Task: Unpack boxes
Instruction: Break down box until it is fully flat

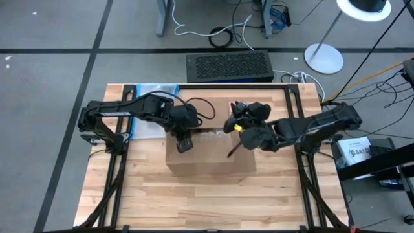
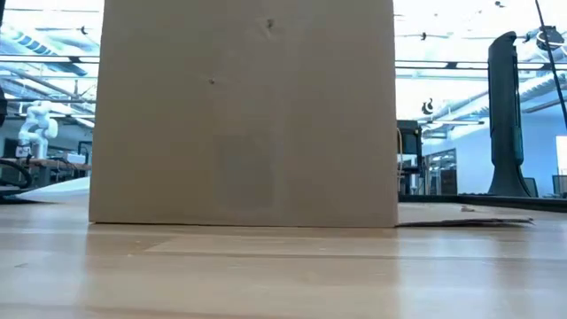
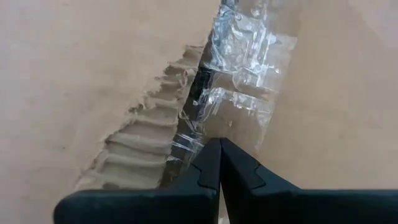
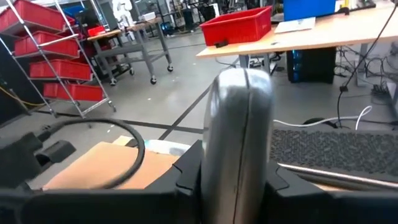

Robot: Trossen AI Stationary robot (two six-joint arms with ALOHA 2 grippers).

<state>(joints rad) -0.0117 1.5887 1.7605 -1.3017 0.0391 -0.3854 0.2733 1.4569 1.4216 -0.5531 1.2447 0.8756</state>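
Carton sat mid-counter, brown cardboard, biggest thing you had in view. From the high cam you saw both arms bent over its top: left gripper down on the top near the carton's left end, right gripper over the right part of the top, a thin dark tool slanting from it onto the cardboard. High cam also gave you a clear pouch w/ blue edge lying on the counter's far left corner, and a black grille-topped unit on the floor just past the far edge.

Low cam showed only the carton's plain front wall filling the middle, w/ a flat cardboard piece lying on the counter to one side; no arms visible there.

Left wrist cam gave you the close detail: fingers pressed together, nothing between them, tip right at the taped seam, clear tape crinkled, top paper torn back so the corrugation ribs showed beside it.

Right wrist cam: gripper clamped on a rounded silver-grey handle standing up between its fingers; room w/ red bins beyond.

Carton's inside wasn't visible in any view; you couldn't tell contents.
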